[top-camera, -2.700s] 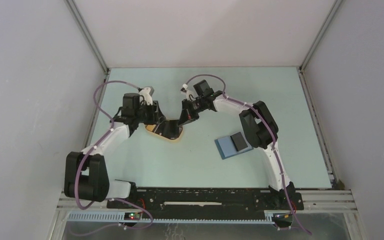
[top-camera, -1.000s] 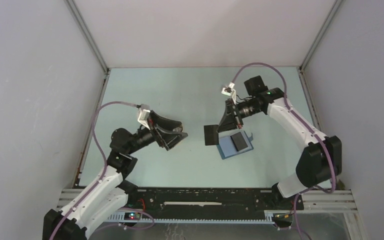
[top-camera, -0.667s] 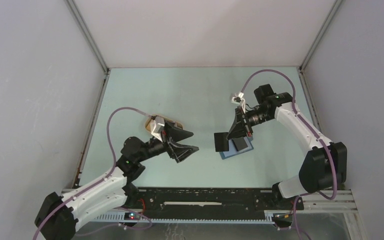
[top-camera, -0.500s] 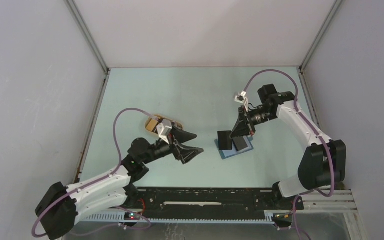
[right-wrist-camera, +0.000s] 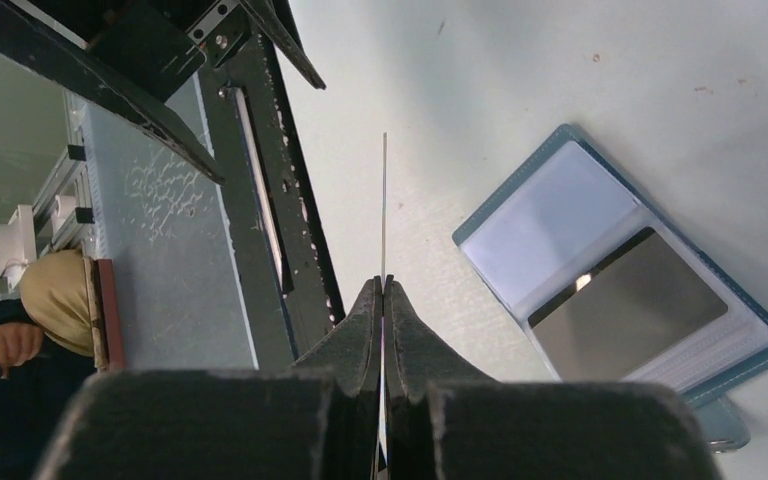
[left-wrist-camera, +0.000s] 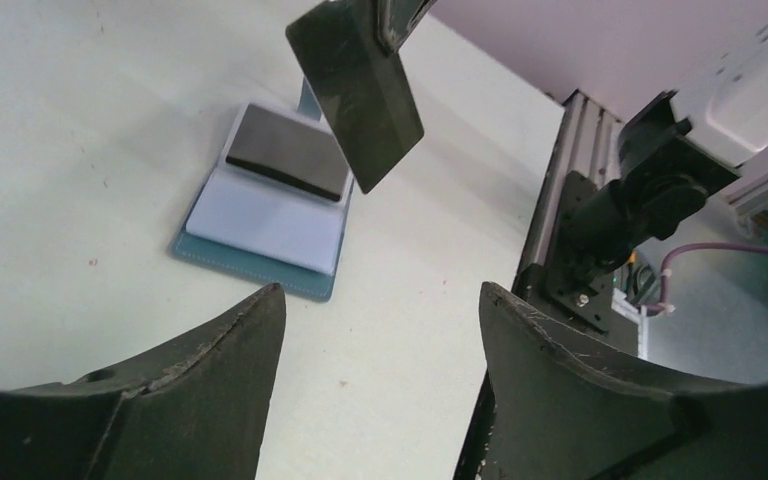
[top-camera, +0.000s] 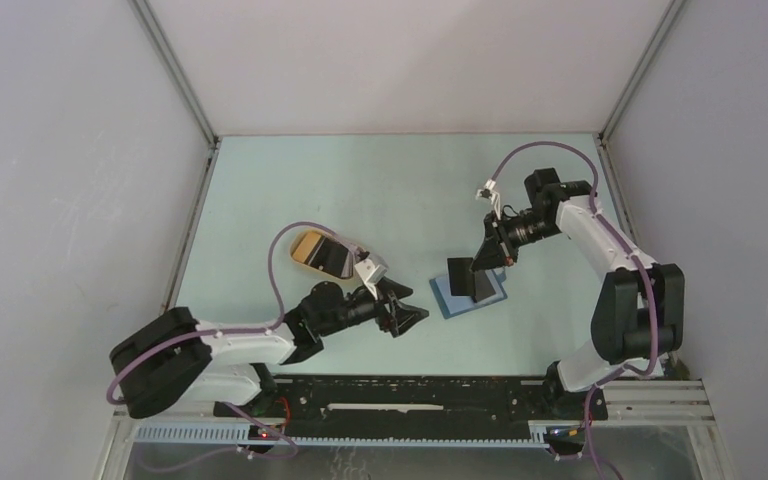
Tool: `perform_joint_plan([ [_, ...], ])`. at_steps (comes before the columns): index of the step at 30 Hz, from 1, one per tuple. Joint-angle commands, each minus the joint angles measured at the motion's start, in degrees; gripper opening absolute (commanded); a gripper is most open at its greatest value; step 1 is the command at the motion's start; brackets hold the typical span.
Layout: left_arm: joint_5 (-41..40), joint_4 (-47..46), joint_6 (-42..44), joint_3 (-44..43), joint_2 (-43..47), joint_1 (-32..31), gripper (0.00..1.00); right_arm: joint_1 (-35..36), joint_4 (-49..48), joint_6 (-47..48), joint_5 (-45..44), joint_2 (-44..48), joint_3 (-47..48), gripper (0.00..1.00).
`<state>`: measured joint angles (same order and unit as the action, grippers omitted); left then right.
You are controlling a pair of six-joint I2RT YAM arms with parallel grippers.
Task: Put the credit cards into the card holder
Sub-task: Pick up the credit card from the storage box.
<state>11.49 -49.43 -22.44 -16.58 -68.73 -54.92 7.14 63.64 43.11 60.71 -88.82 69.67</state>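
Observation:
The teal card holder [top-camera: 447,303] lies open on the table, pale blue inside [left-wrist-camera: 265,220] [right-wrist-camera: 560,215]. One dark credit card [left-wrist-camera: 290,152] [right-wrist-camera: 632,305] sits in its far pocket. My right gripper [top-camera: 490,256] [right-wrist-camera: 384,283] is shut on another dark credit card [top-camera: 463,277] [left-wrist-camera: 357,85], which hangs tilted just above the holder and shows edge-on [right-wrist-camera: 384,200] in the right wrist view. My left gripper [top-camera: 406,318] [left-wrist-camera: 380,292] is open with nothing between its fingers, well above the table just left of the holder and pointing at it.
A tan oval tray [top-camera: 297,250] with a silvery card [top-camera: 331,259] in it stands left of centre, behind the left arm. The black base rail [left-wrist-camera: 580,260] runs along the table's near edge, close to the left gripper.
My left arm has swung from the tray down and right to the holder's left side. The right gripper has carried its card rightward and now holds it over the open holder.

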Motion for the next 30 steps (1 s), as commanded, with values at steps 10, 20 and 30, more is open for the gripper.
perform_joint_plan([
  [10,-5.23,-10.16,-0.12,-4.92,-13.90,-1.69,0.67,-0.71,-3.10,-3.91,-4.81,-4.56,1.26,0.00],
  [20,-6.60,-10.07,-3.50,-9.08,-19.35,-1.63,0.45,-1.62,-5.06,-6.38,-7.46,-6.79,1.26,0.00],
  [30,-2.75,-7.07,-7.95,-18.96,-29.64,-0.72,0.26,-2.59,-7.46,-10.33,-10.97,-9.39,1.61,0.00],
])
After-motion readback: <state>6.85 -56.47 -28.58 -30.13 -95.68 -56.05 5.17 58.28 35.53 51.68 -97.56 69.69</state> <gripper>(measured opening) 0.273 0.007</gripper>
